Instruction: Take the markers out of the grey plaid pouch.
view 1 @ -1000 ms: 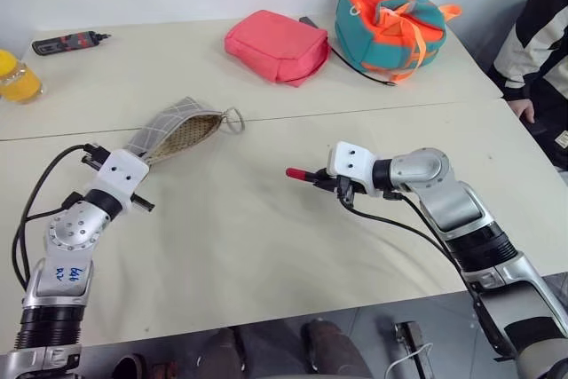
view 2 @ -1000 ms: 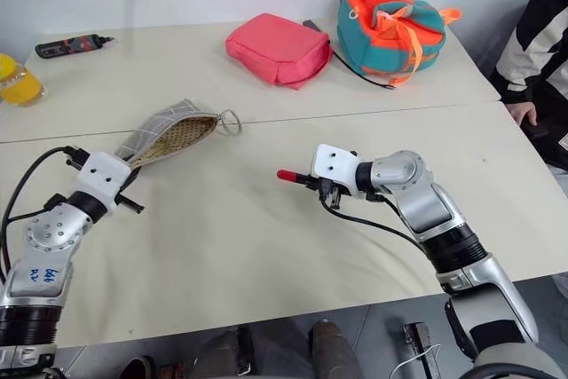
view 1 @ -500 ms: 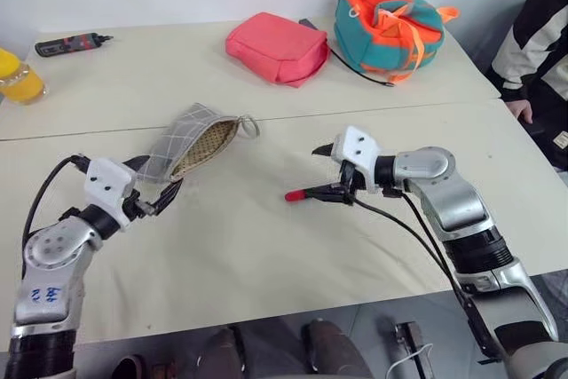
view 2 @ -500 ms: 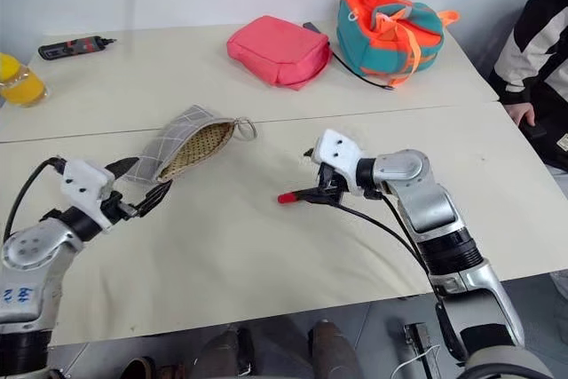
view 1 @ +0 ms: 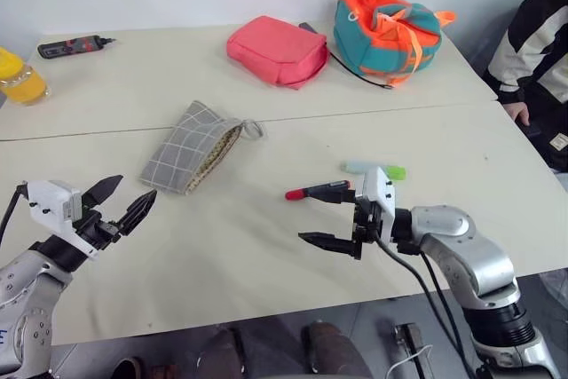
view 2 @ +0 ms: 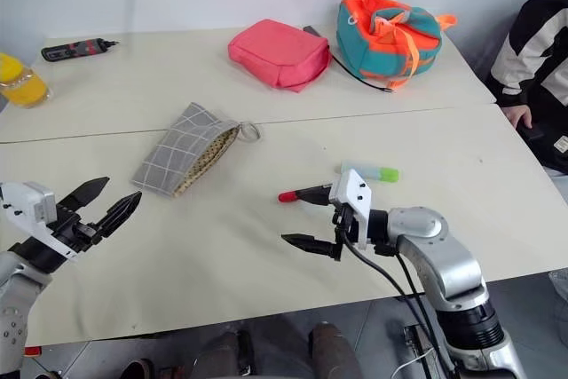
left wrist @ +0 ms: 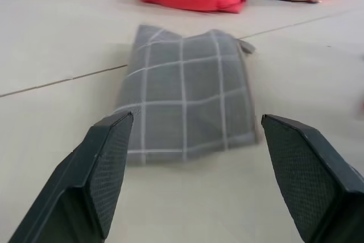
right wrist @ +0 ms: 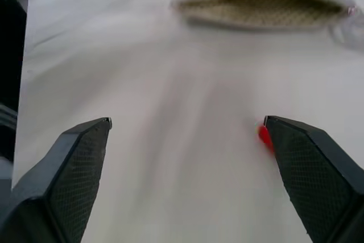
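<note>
The grey plaid pouch [view 1: 191,146] lies flat on the table, its mouth toward the right; the left wrist view has the pouch [left wrist: 187,106] straight ahead. Both markers lie on the table right of it: a black one with red ends [view 1: 318,191] and a pale mint one with a green cap [view 1: 373,169]. My left gripper [view 1: 137,187] hovers open and empty, short of the pouch's near end. My right gripper [view 1: 324,215] is open and empty just on the near side of the black marker, whose red tip [right wrist: 264,136] sits by one finger.
At the back of the table are a pink pouch [view 1: 277,46], a teal-and-orange bag [view 1: 386,24], a long black-and-red tool [view 1: 71,44] and a yellow-orange object [view 1: 18,77]. A person's striped sleeve [view 1: 537,51] is at the right edge.
Both grippers opened and drew back toward me. The left let go of the pouch, which dropped flat. The right released the black marker onto the table; the mint marker has come into view.
</note>
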Available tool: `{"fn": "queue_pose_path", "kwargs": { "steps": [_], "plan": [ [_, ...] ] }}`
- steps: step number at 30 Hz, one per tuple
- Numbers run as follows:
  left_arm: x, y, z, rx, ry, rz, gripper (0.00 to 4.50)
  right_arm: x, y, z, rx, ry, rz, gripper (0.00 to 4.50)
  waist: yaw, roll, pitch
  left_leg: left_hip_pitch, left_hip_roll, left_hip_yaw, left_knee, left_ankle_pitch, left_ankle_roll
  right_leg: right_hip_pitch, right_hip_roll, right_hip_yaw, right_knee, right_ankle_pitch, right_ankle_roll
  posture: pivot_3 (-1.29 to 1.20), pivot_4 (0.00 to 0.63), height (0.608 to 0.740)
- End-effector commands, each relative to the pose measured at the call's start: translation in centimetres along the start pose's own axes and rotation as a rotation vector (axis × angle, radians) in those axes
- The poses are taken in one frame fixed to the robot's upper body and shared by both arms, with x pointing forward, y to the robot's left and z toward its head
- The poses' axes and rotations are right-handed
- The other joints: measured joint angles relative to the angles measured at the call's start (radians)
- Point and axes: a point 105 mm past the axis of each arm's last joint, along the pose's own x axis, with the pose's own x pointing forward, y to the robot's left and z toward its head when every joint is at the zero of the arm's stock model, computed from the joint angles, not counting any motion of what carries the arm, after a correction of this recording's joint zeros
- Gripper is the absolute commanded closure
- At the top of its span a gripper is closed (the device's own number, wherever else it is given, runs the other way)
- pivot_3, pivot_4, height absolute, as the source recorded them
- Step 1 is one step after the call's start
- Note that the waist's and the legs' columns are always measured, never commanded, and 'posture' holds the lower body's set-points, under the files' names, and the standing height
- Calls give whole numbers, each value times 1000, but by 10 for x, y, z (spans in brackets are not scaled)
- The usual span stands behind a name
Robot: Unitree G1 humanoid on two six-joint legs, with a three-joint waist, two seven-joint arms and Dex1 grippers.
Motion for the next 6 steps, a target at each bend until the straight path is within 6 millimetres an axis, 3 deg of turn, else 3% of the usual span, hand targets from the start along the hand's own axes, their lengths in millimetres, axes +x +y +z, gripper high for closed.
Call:
{"fn": "queue_pose_path", "kwargs": {
  "steps": [1,6],
  "plan": [
    [-15,10,-9,7,18,65,669,-2,11,-11,-63,9,20,0,5,0,0,0,0,0,0,0,1,1,0,0,-2,0,0,0,150,740],
    [-19,16,-3,-10,-29,120,669,-8,6,-31,-68,65,-3,0,11,-1,-1,-1,-2,0,1,-1,2,3,-2,-2,-4,0,0,0,150,740]
  ]
}}
